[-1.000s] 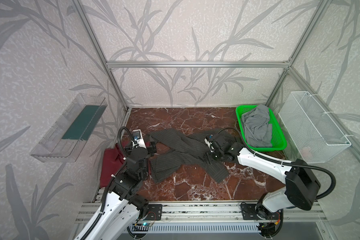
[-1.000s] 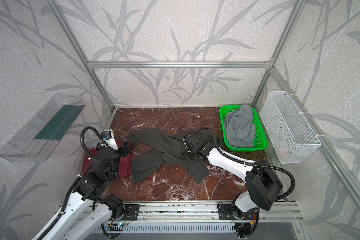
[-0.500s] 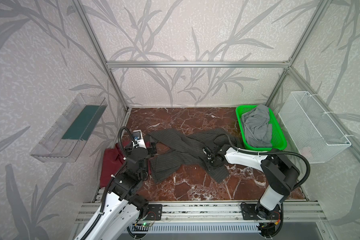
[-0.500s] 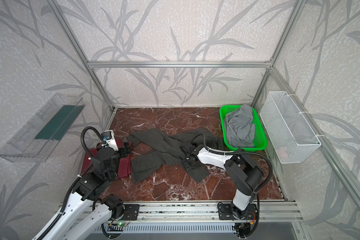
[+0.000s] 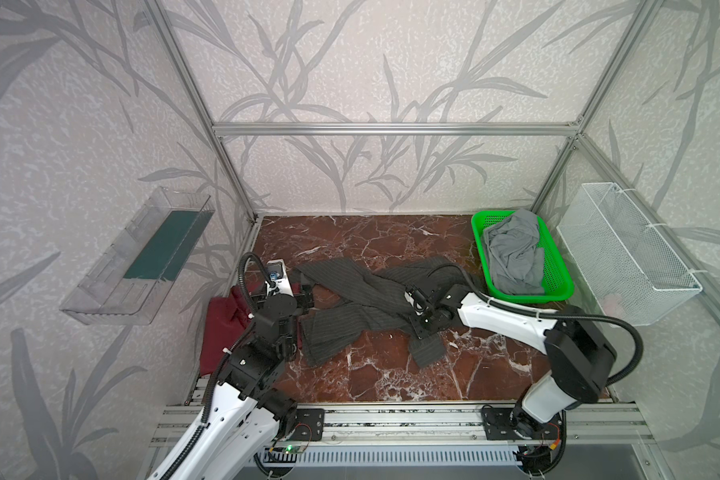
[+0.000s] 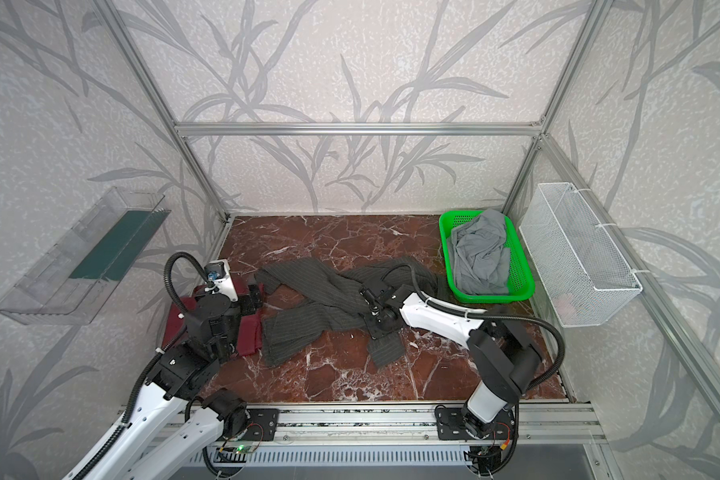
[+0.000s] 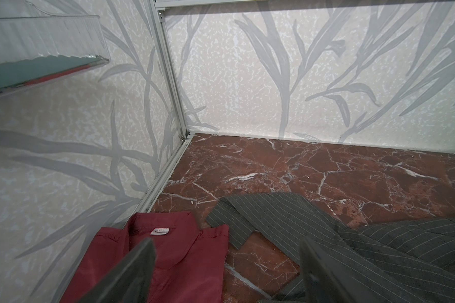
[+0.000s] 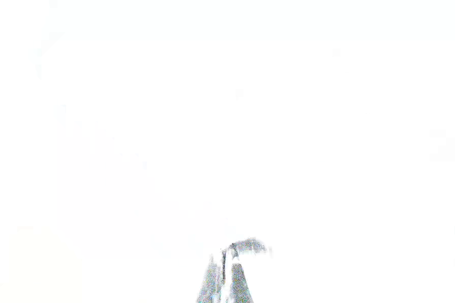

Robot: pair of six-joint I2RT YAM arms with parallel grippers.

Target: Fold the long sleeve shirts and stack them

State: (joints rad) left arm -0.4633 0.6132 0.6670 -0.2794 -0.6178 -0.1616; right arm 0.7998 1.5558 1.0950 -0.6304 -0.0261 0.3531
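- Right end effector (image 5: pixel 420 332) clenched, apparently pinching a fold of the charcoal pinstripe shirt (image 5: pixel 350 299); its wrist view is washed out.
- Charcoal pinstripe shirt sprawls mid-table, long axis 9 to 3 o'clock; right arm nearer.
- Left end effector (image 7: pixel 229 275) spread wide, empty, over the edge of the maroon shirt (image 5: pixel 217 328) at 8 o'clock.
- Bare table (image 5: pixel 371 241) toward 12 and 6; green basket (image 5: pixel 528 297) crowds 2.

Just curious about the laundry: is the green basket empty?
No, a crumpled light grey garment fills much of the green basket.

Left gripper (image 7: pixel 225 246) spread wide; right gripper (image 8: pixel 227 265) (arm outstretched) closed.
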